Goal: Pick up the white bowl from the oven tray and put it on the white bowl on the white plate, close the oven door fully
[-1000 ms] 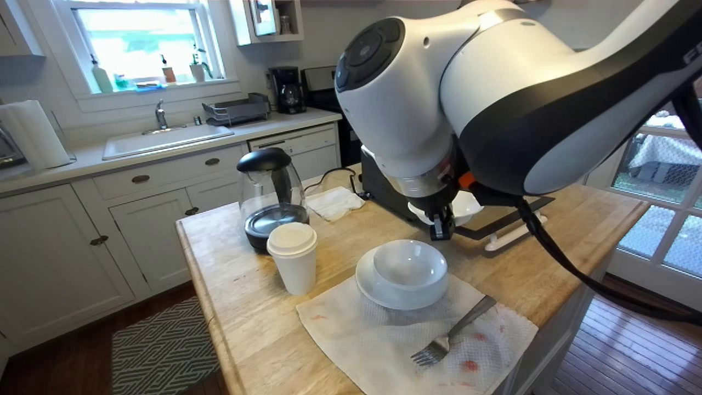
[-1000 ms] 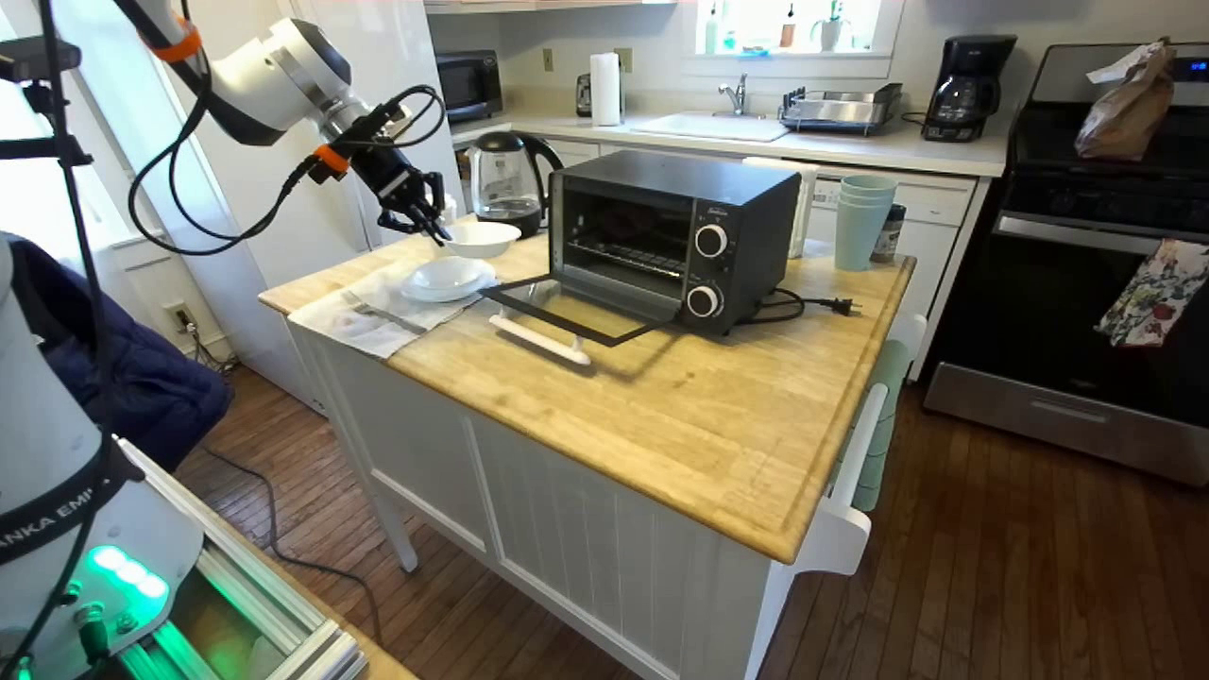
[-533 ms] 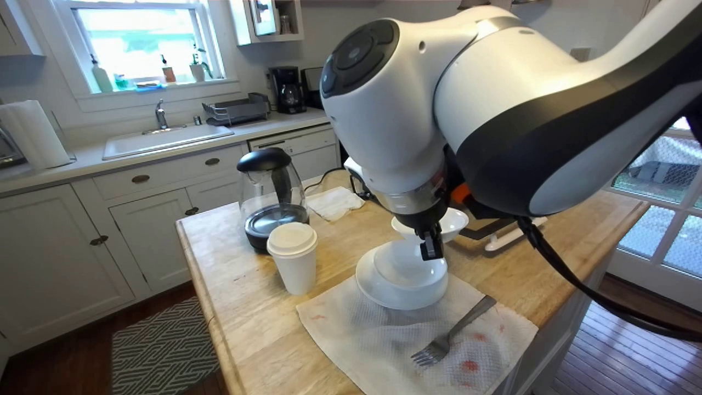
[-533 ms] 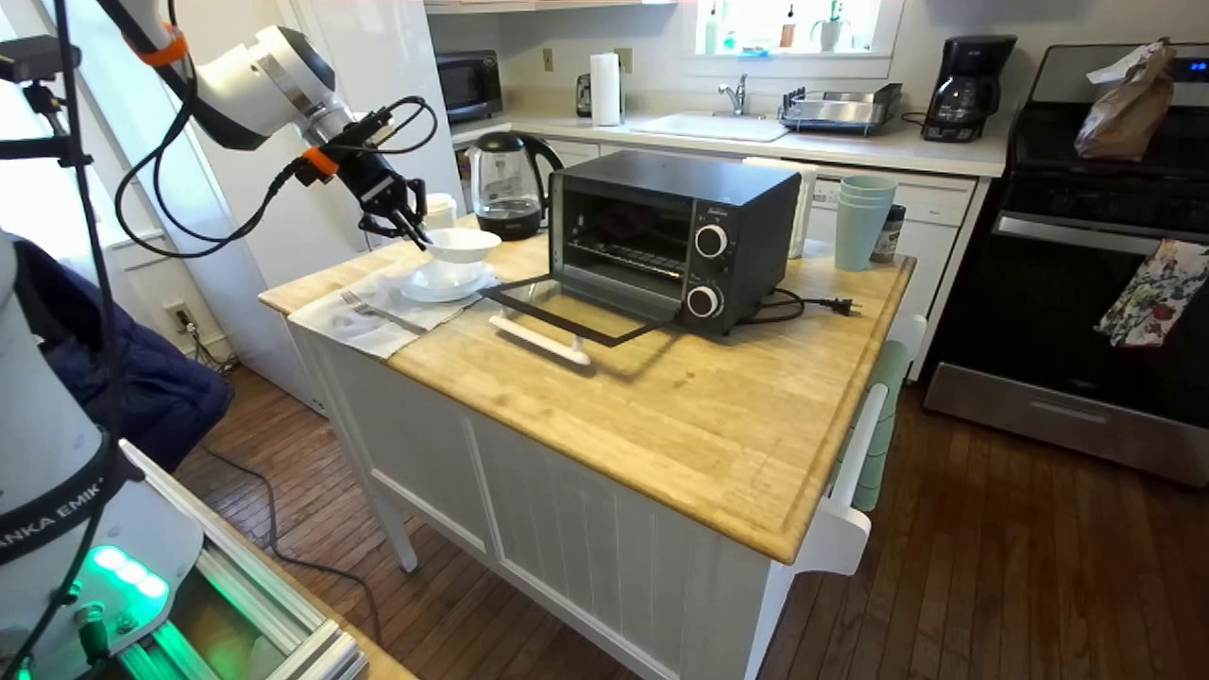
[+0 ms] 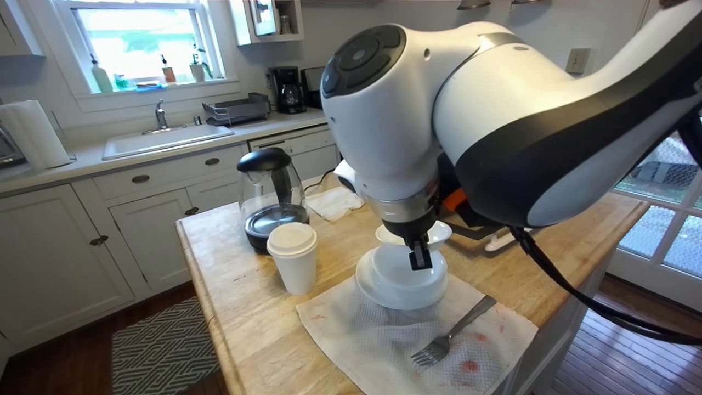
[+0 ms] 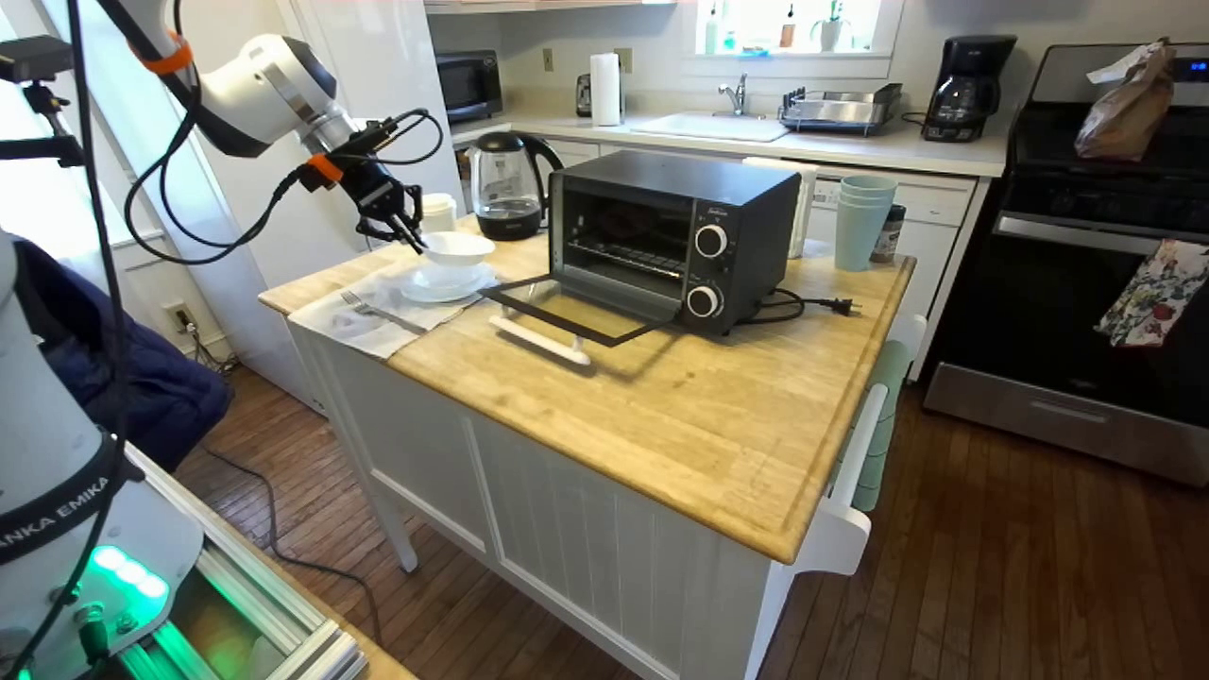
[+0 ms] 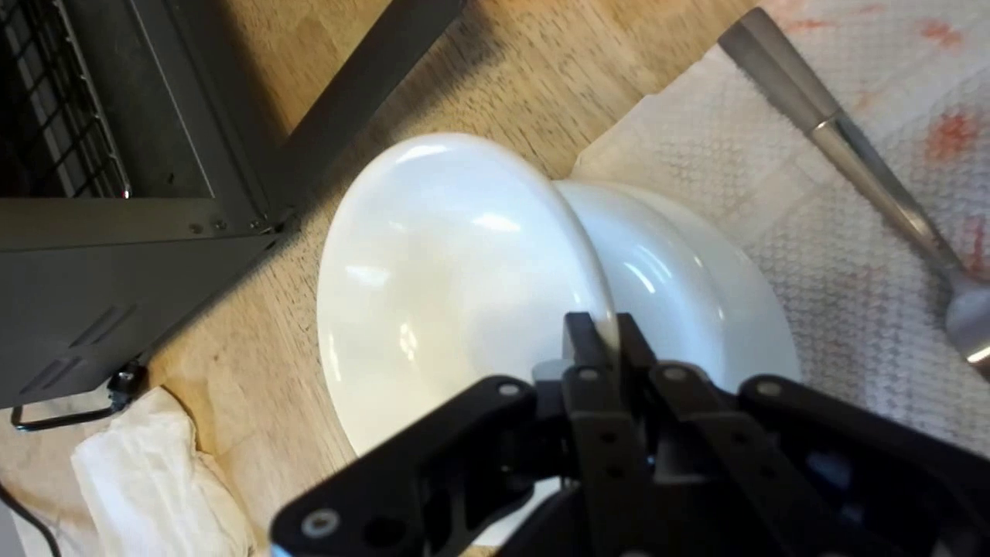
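Observation:
My gripper [image 7: 607,333] is shut on the near rim of a white bowl [image 7: 448,286], which hangs tilted in the wrist view. The held bowl also shows in both exterior views [image 5: 440,233] [image 6: 460,247], partly behind the gripper [image 5: 421,262] in one of these. It is over and slightly beyond a second white bowl [image 5: 399,277], which stands on a white plate [image 5: 368,285]. I cannot tell whether the two bowls touch. The black toaster oven [image 6: 746,198] has its glass door [image 6: 619,332] lowered open, with a white handle [image 6: 538,340].
A fork [image 5: 452,332] lies on a stained paper towel [image 5: 378,351] by the plate. A lidded paper cup [image 5: 296,263] and a glass kettle [image 5: 277,214] stand to one side. A crumpled napkin [image 5: 334,203] lies behind. Teal cups [image 6: 861,222] stand beside the oven.
My gripper has carried the held bowl away from the oven door, toward the bowl on the plate, and slightly lower. The plate, its bowl and the oven door have not moved.

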{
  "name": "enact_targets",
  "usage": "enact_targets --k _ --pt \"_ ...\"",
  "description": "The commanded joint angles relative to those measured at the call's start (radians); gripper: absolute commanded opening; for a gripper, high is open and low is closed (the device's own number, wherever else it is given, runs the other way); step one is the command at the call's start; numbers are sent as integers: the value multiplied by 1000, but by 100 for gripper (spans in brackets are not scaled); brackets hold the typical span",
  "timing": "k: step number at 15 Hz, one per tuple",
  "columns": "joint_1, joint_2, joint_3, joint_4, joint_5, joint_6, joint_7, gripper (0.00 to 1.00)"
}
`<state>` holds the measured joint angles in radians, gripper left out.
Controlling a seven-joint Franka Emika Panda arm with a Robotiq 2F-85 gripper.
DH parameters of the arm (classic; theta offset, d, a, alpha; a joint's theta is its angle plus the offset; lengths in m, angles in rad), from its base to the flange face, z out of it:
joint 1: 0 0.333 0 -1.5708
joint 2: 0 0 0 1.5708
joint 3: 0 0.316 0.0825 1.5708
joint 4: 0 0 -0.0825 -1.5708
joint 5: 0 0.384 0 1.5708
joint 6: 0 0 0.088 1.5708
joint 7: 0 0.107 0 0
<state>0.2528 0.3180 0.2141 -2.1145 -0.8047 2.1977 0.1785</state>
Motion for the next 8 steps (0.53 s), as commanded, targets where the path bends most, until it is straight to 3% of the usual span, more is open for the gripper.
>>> enact_targets --k 1,8 --pt "10 -1 -2 -5 30 6 -37 2" --pt "16 17 -2 -12 43 8 -53 2"
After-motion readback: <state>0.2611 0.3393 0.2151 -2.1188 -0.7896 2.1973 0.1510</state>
